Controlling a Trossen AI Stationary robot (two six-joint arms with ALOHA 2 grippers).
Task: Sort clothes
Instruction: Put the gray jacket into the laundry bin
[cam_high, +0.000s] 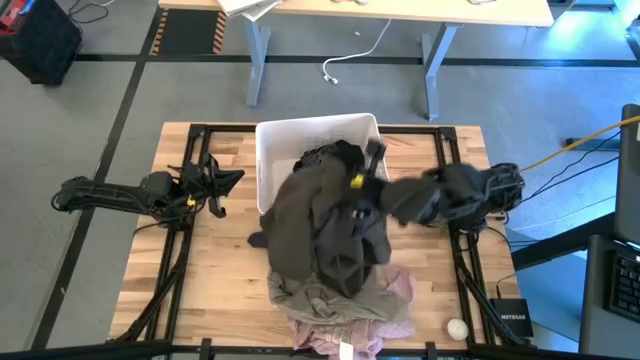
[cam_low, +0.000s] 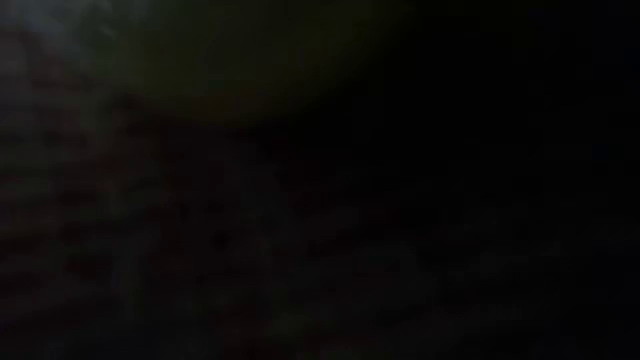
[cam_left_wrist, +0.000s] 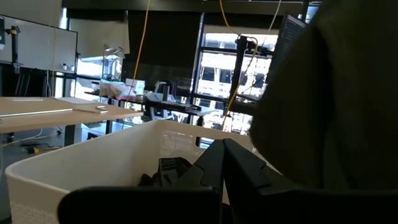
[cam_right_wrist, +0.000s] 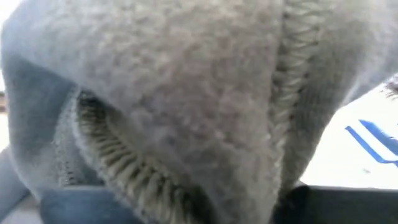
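dark grey-brown garment (cam_high: 300, 225) lifted, draped | pink garment (cam_high: 395, 290) crumpled beneath, near edge

The wooden table (cam_high: 220, 270) carries black frame rails (cam_high: 180, 260) down both sides. A white plastic bin (cam_high: 275, 140) sits at its far middle; the left wrist view catches the bin's pale rim (cam_left_wrist: 74, 152). Near the right front corner lies a small white ball (cam_high: 457, 328), just beside a black Netgear box (cam_high: 514, 320). Beyond the table stands a light desk (cam_high: 400, 12), with a white cable (cam_high: 345, 62) trailing over the grey floor.
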